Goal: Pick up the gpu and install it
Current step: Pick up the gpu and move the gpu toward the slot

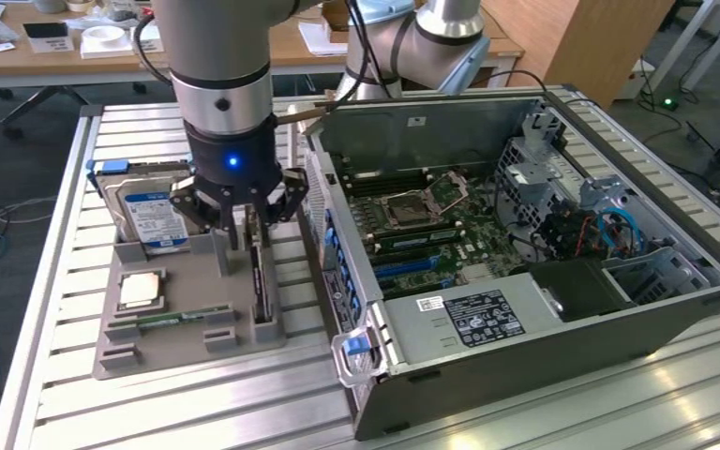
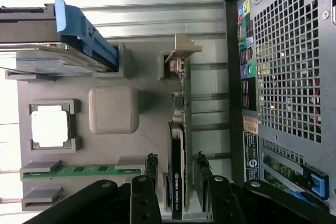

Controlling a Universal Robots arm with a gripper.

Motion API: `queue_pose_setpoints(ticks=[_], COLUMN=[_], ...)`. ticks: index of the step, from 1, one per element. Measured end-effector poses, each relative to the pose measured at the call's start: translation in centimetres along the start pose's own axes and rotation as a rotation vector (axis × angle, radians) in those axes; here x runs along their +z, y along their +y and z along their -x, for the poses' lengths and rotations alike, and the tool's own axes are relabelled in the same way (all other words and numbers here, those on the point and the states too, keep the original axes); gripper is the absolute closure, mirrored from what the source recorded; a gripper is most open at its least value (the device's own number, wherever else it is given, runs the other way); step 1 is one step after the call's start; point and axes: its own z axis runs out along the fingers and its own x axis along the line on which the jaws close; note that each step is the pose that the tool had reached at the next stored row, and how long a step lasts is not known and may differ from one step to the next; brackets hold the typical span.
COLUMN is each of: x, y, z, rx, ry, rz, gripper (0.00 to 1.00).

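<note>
Claw (image 1: pixel 245 223) part open and holding nothing, its fingers (image 2: pixel 151 177) either side of the gpu (image 1: pixel 260 281), which stands on edge in its slot of the grey tray (image 1: pixel 147 352) on the table (image 1: pixel 210 408). In the exterior view, the hard drive (image 1: pixel 150 217) sits at the claw's nine o'clock and the open computer case (image 1: pixel 547 375) at three. Pick-up is the step in hand, I'd say. It calls for a square, centred squeeze on that thin board.

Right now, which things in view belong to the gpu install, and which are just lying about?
In the job:
- gpu, on edge in the tray
- gripper, open, astride the gpu
- open case with its motherboard

Lying about, in the same tray:
- hard drive
- CPU
- RAM stick
</note>
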Motion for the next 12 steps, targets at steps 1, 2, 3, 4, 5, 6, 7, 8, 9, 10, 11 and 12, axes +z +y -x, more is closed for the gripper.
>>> queue_pose_setpoints(ticks=[1,2,3,4,5,6,7,8,9,10,11,12], x=[0.41,0.45,0.49,0.6,0.74,0.91,1.09,1.28,1.46,1.61,1.75,1.89], y=[-0.02,-0.01,0.01,0.01,0.01,0.0,-0.01,-0.01,-0.02,-0.03,-0.03,-0.04], z=[0.0,0.2,0.5,0.5,0.5,0.5,0.5,0.5,0.5,0.5,0.5,0.5], rx=[0.0,0.0,0.0,0.0,0.0,0.0,0.0,0.0,0.0,0.0,0.0,0.0], ry=[0.0001,0.0001,0.0008,0.0007,0.0008,0.0009,0.0009,0.0008,0.0008,0.0008,0.0008,0.0008], rz=[-0.0001,0.0004,0.0001,0.0003,0.0002,0.0001,0.0001,0.0002,0.0003,0.0002,0.0002,0.0002], gripper=[0.58,0.58,0.58,0.58,0.58,0.58,0.58,0.58,0.58,0.58,0.58,0.58])
